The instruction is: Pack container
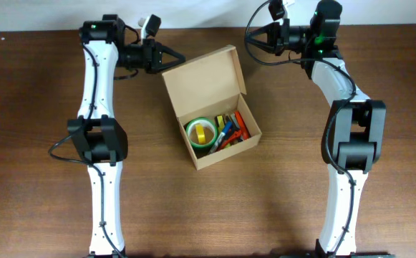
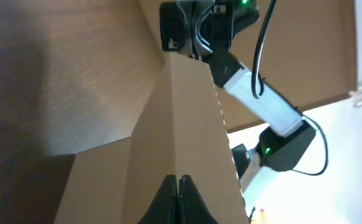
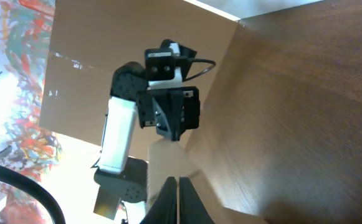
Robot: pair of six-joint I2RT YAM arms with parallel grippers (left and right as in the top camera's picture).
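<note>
The brown cardboard container [image 1: 245,140] stands mid-table with its flap lid [image 1: 202,80] open and leaning back. Inside lie a green and yellow tape roll [image 1: 201,132] and several coloured pens [image 1: 230,129]. My left gripper [image 1: 180,59] is shut and empty, its tips at the lid's far left edge. In the left wrist view its fingers [image 2: 179,182] point along the lid's edge [image 2: 193,112]. My right gripper [image 1: 250,39] is shut and empty, hovering beyond the lid's far right corner. In the right wrist view its fingers [image 3: 177,182] face the lid [image 3: 166,155].
The wooden table [image 1: 43,179] runs to a pale wall at the back. Both arm bases stand at the front edge, left [image 1: 104,215] and right [image 1: 340,215]. The left arm's wrist [image 3: 168,112] shows opposite in the right wrist view.
</note>
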